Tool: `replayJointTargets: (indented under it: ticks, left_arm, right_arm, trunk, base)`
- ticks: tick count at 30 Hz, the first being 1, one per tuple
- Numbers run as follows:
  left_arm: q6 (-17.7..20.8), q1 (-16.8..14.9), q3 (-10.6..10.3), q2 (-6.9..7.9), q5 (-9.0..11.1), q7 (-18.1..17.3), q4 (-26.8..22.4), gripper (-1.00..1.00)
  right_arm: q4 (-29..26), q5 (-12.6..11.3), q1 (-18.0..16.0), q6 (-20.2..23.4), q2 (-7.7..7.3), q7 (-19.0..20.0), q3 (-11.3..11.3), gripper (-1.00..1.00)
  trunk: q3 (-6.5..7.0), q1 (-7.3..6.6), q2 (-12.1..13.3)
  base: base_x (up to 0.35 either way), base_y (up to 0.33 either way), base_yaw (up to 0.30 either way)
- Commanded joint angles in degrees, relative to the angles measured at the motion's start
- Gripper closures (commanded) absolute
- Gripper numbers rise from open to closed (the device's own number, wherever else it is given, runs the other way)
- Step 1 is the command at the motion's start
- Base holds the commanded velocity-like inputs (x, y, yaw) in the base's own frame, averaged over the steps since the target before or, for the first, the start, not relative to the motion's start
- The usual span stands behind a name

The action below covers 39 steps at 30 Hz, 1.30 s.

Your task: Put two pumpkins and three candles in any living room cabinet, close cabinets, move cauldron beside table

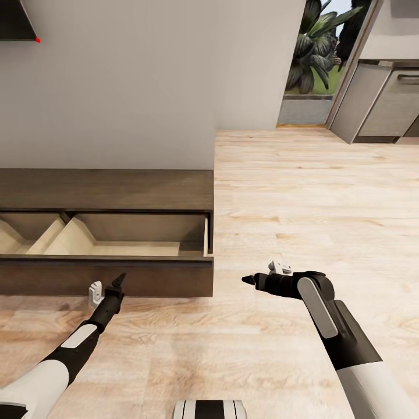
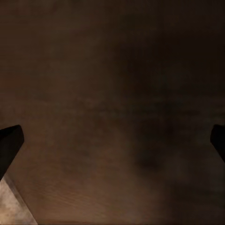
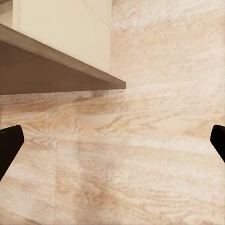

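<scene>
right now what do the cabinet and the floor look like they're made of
The cabinet looks like dark-brown wood with a matte finish, faint grain on its top; the open drawer's interior is paler, smooth wood. The floor looks like light wood planks with streaky grain, though a printed laminate can't be ruled out.

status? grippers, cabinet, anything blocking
Left gripper open, empty, at the drawer front. Right gripper open, empty, over floor. Cabinet drawer pulled out, visible part empty. Nothing blocking.

Both arms reach forward, left pincer [image 1: 120, 281] and right pincer [image 1: 249, 280] spread empty.
</scene>
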Motion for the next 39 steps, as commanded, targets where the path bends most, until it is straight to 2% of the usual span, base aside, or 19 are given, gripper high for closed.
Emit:
replayJointTargets:
  ticks: [1,11,30,39]
  left_arm:
    - [0.3,0.0,-0.3,0.04,0.6,-0.2,0.1,-1.00]
    - [0.3,0.0,-0.4,0.11,0.5,-0.5,0.1,-1.00]
    - [0.4,0.1,-0.3,0.29,0.6,0.4,0.9,-1.00]
    - [0.3,0.2,-0.3,0.34,0.7,0.3,7.1,-1.00]
  right_arm:
    - [0.0,-0.6,0.0,0.1,-0.03,-0.6,0.1,-1.00]
    - [0.1,-0.6,0.0,0.1,0.04,-0.5,0.1,-1.00]
    - [0.1,-0.6,0.0,0.1,-0.05,-0.6,0.1,-1.00]
    - [0.1,-0.6,0.0,0.1,-0.05,-0.6,0.1,-1.00]
  trunk:
    - [-0.04,-0.01,0.0]
    - [-0.04,-0.01,0.0]
    - [4.17,-0.50,0.2]
    - [6.16,-0.73,0.4]
  base:
    - [0.000,0.000,0.000]
    - [0.000,0.000,0.000]
    - [0.000,0.000,0.000]
    - [0.000,0.000,0.000]
